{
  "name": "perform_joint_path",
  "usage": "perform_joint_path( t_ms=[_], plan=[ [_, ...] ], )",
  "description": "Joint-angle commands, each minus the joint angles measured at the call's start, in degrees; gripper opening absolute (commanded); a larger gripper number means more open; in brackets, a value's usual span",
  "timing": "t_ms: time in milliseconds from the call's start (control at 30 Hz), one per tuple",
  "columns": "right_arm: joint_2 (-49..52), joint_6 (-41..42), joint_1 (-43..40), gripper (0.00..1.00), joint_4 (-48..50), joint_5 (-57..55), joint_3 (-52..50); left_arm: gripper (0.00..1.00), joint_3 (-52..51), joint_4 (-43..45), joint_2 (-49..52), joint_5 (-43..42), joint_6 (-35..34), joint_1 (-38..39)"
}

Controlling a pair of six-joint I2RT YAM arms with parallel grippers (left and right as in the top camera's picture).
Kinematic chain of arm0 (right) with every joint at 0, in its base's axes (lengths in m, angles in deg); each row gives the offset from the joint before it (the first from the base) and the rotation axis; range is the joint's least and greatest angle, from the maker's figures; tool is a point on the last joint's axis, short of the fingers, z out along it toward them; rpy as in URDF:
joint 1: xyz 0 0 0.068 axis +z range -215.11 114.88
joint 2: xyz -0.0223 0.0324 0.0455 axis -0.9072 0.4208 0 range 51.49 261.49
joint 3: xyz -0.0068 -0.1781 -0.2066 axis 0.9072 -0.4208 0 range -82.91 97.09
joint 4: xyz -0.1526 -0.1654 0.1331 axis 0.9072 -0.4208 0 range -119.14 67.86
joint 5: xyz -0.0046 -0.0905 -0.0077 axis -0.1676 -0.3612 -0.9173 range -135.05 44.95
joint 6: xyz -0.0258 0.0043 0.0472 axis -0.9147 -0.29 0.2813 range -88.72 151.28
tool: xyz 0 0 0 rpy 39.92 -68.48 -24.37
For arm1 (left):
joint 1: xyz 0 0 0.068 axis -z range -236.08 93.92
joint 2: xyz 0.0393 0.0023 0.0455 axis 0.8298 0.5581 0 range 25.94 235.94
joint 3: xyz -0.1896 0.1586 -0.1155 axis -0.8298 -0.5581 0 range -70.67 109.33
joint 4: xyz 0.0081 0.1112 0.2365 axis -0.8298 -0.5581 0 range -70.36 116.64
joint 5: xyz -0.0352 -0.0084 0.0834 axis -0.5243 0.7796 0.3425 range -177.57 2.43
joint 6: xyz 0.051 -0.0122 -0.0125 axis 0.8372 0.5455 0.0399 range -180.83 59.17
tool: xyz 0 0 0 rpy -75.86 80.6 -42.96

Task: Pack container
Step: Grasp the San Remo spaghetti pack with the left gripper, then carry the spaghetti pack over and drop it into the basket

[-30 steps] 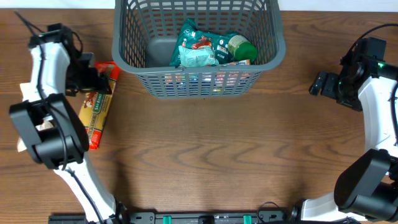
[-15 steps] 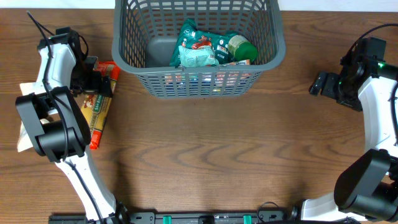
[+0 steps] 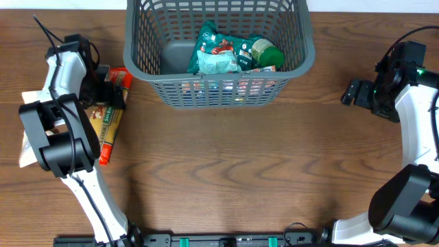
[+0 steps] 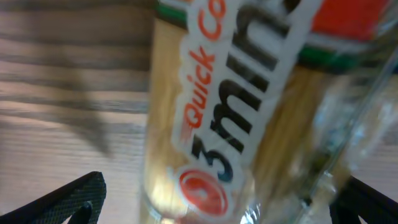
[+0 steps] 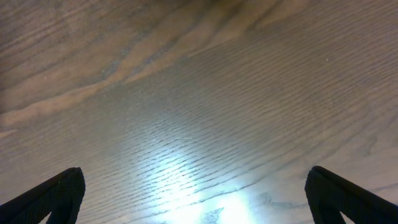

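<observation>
Two arms bent low: left fingers (image 4: 69,198) apart astride pasta packet (image 4: 211,124) beside container (image 3: 219,88); right fingers (image 5: 51,194) spread wide over worktop (image 5: 199,93).

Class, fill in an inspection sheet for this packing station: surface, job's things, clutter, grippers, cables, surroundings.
Surface: wooden table, brown grain, with glare under the right arm.
Job's things: grey basket at the far edge holds green packets and a green-lidded jar; pasta packet lies on the table to its left.
Clutter: white item at the left edge, partly behind the arm; cannot identify.
Grippers: left gripper open, fingers either side of the pasta packet; right gripper open over bare wood.
Cables: black left-arm cable; black right-arm cable.
Surroundings: pale strip beyond the table; black rail at the near edge.
</observation>
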Motion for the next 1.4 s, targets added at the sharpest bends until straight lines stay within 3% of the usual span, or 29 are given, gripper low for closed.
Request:
perform_joint_path(
  t_ms=[0,200,333,500,667,933,1133,1267,1367],
  plan=[
    [0.07,-0.83,0.11,0.99,-0.22,0.0,-0.13,0.99,-2.75,0.57,1.29,0.46,1.29,-0.22],
    [0.07,-0.81,0.11,0.99,0.33,0.0,-0.13,0.96,-3.41,0.0,1.05,-1.99,-1.79,-0.22],
    [0.07,-0.81,0.11,0.99,0.48,0.0,-0.13,0.58,-2.62,-1.66,-0.11,-6.58,-7.8,-0.22],
    [0.07,-0.81,0.11,0.99,0.9,0.0,-0.13,0.37,-1.31,-4.28,-3.96,-7.34,-13.86,-0.22],
    [0.07,-0.83,0.11,0.99,0.9,0.0,-0.13,0.06,0.28,-4.66,-13.44,-8.44,-14.95,-0.22],
    [0.07,-0.83,0.11,0.99,1.29,0.0,-0.13,0.06,9.44,-5.16,-32.41,-8.57,-18.53,-0.22],
    [0.07,-0.81,0.11,0.99,1.27,0.0,-0.13,0.06,20.52,-4.7,-39.6,-8.61,-20.55,1.31],
    [0.07,-0.81,0.11,0.99,1.31,0.02,-0.13,0.06,25.49,-4.13,-40.13,-11.17,-11.89,8.98],
    [0.07,-0.81,0.11,0.99,1.27,0.02,-0.13,0.06,25.59,-0.79,-39.58,-12.66,1.77,18.91]
  ],
)
